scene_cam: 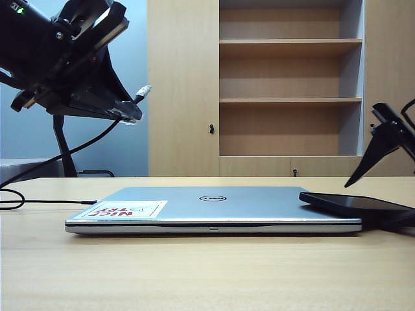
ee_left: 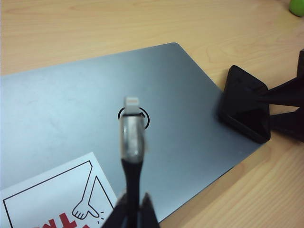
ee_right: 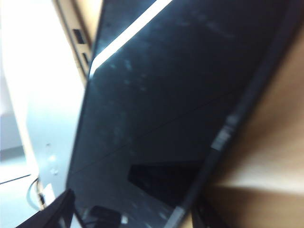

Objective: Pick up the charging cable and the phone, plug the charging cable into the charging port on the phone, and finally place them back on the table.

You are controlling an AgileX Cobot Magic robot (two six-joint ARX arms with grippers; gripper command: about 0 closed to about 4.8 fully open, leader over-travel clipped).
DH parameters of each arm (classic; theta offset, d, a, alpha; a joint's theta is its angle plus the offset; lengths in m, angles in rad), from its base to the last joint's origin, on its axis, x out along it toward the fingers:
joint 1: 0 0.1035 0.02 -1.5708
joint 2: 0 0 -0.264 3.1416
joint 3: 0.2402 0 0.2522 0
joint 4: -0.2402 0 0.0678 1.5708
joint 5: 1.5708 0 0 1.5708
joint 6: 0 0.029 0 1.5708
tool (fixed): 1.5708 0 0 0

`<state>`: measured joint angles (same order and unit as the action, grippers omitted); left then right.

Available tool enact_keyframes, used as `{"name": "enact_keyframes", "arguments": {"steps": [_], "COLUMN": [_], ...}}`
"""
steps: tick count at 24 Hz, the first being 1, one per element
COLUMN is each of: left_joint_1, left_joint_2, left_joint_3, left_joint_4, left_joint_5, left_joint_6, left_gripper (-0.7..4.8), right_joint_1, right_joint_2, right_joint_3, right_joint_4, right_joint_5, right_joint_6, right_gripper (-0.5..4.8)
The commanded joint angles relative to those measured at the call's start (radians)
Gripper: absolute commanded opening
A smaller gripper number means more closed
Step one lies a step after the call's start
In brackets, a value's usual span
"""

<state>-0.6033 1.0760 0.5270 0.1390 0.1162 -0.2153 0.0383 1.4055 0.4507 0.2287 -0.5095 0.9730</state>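
Note:
My left gripper (scene_cam: 128, 111) hangs high at the left, shut on the charging cable (scene_cam: 65, 155). In the left wrist view the jaws (ee_left: 133, 211) pinch the black cord just behind its silver plug (ee_left: 131, 121), which sticks out above the laptop lid. The phone (scene_cam: 353, 203), a black glossy slab, lies at the right with one end on the laptop's corner. My right gripper (scene_cam: 373, 206) is low beside it. In the right wrist view the phone (ee_right: 166, 95) fills the frame between the open fingers (ee_right: 59, 211), with a thin gap showing on one side.
A closed silver laptop (scene_cam: 214, 207) with a sticker (scene_cam: 123, 210) lies mid-table (scene_cam: 194, 272). The cable's slack trails over the table's left side (scene_cam: 52, 201). A wooden shelf cabinet (scene_cam: 292, 84) stands behind. A green object (ee_left: 298, 5) sits at the table's far corner.

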Motion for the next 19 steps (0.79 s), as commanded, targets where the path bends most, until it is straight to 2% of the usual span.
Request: {"name": "enact_keyframes", "arguments": {"steps": [1,7,11,19], "left_joint_1": [0.0,0.0,0.0,0.0], "left_joint_2": [-0.003,-0.003,-0.003,-0.003], "left_joint_3": [0.003,0.003,0.003,0.003], "left_joint_4": [0.019,0.019,0.019,0.019], "left_joint_5": [0.003,0.003,0.003,0.003], "left_joint_6": [-0.002,-0.002,-0.002,-0.002], "left_gripper": [-0.06,-0.06,-0.06,-0.06], "right_joint_1": [0.0,0.0,0.0,0.0], "right_joint_2": [0.043,0.098,0.104,0.104], "right_joint_3": [-0.005,-0.006,-0.01,-0.01], "right_joint_4": [0.04,0.122,0.128,0.14], "right_joint_5": [-0.016,-0.003,0.047,0.041], "right_joint_6": [0.013,0.022,0.023,0.023], "right_gripper": [3.37,3.37,3.37,3.31]}}
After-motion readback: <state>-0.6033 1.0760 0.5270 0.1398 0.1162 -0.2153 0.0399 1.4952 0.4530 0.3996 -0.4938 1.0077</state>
